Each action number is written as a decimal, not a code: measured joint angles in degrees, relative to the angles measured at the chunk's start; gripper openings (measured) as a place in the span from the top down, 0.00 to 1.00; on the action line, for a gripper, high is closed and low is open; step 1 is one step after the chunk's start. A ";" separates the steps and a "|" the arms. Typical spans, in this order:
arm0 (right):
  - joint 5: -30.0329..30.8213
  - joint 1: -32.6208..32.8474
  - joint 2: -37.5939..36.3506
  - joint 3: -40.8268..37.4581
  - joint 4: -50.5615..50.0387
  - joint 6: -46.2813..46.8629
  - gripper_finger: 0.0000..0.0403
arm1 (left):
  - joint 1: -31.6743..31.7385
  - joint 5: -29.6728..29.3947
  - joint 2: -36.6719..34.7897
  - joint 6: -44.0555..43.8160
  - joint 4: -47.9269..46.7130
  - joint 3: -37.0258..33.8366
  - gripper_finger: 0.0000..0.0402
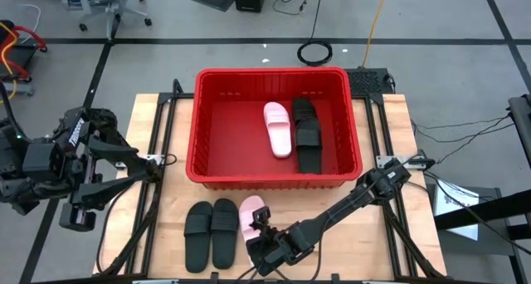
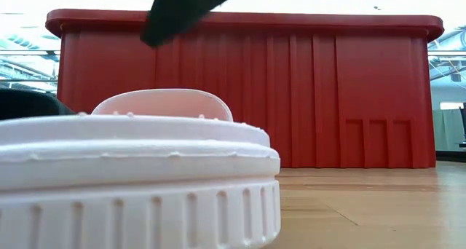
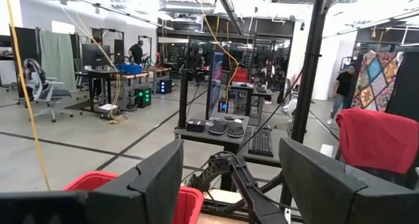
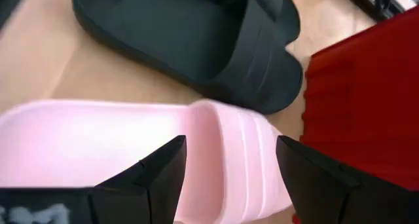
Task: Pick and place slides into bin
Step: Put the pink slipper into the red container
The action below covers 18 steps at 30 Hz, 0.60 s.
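A pale pink slide lies sole-down on the wooden table near its front edge, with two black slides side by side to its left. My right gripper hangs open just above the pink slide, slanting down, one finger on either side of its strap and clear of it. In the low view the strap stands free. The red bin holds another pink slide and black slides. My left gripper is open, raised at the table's left side, pointing level.
The bin's front wall rises close behind the pink slide. Bare wood lies to the right of my right arm. The nearer black slide sits right beside the pink one. A person stands far off in the room.
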 joint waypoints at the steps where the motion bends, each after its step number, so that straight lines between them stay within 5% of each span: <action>1: 0.07 -0.19 0.06 -0.55 0.13 -0.02 0.44 | 0.00 -0.01 0.00 0.01 0.00 0.00 0.36; 18: 1.20 -4.93 -0.05 -11.50 1.87 7.58 0.44 | 0.67 -0.08 0.00 -0.66 0.02 0.00 0.36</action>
